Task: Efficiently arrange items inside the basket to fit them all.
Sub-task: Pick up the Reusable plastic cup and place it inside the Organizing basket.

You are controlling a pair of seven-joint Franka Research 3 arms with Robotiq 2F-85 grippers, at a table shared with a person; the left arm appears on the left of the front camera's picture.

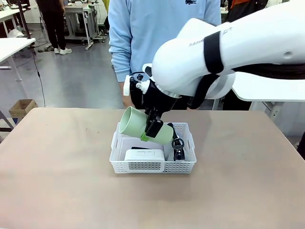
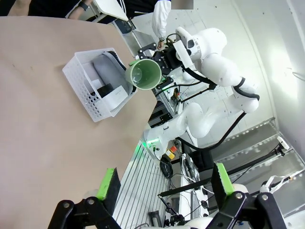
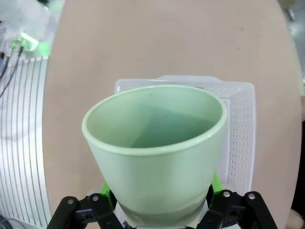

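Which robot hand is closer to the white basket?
The right hand. It holds the green cup tilted just above the basket. The left hand is open, far off beyond the table's edge.

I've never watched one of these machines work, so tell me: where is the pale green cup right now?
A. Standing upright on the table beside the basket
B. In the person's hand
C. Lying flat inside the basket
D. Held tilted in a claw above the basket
D: the right claw grips the cup by its base, tipped sideways above the basket.
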